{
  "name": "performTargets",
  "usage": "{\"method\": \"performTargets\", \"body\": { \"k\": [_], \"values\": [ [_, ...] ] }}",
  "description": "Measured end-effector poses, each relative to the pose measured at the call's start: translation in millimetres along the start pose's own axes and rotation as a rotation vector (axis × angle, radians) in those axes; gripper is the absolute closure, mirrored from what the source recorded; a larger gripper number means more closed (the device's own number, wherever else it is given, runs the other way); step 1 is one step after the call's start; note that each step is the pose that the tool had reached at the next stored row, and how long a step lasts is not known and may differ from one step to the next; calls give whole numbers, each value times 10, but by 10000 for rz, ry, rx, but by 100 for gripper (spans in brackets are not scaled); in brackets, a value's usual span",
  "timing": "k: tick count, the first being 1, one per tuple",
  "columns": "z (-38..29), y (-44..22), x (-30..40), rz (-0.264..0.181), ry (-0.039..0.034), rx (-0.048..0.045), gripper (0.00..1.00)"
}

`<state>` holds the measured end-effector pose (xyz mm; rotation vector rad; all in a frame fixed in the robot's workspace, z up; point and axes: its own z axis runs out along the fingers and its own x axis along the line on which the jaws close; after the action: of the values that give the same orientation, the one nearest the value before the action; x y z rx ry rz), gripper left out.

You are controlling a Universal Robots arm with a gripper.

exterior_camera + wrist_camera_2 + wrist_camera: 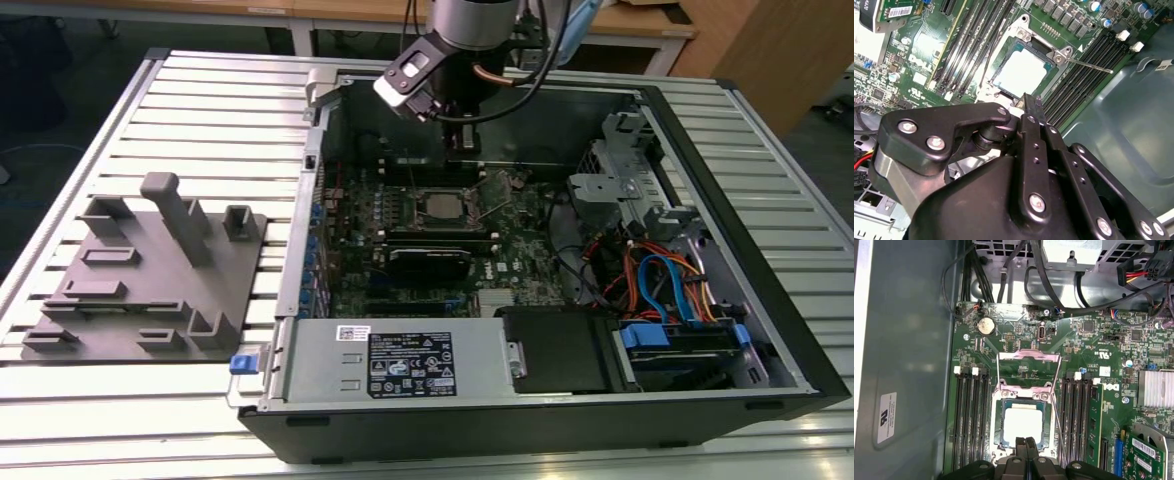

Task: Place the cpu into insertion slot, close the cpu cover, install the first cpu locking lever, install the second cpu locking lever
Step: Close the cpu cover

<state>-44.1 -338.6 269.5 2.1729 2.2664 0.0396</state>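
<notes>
The cpu (1023, 424) shows its silver-grey top (1021, 72) in the insertion slot (999, 425) on the green board, mid-case in the exterior view (441, 206). Beside it stands the cpu cover (1024, 389), a silver frame, swung up and open with the chip uncovered. A thin locking lever rod (1094, 66) sticks out from one corner over the memory slots; in the first wrist view it runs beside the socket (1056, 425). My gripper (1025, 441) hovers just above the socket's edge, shut with nothing between its fingers (1031, 102), and hangs over the back of the case (458, 125).
Long black memory slots (970, 420) flank the socket, one bearing a module (1096, 425). A silver heat sink (1156, 387), cables (1054, 285) and the case's metal wall (909, 365) are close by. A grey fixture (147, 270) stands on the exterior view's left, outside the case.
</notes>
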Motion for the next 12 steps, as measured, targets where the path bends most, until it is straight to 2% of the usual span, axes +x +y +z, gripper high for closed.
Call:
{"method": "performTargets", "body": {
  "k": [12],
  "values": [
    [1, 52, -2, 0, -1, 0, 90]
  ]
}}
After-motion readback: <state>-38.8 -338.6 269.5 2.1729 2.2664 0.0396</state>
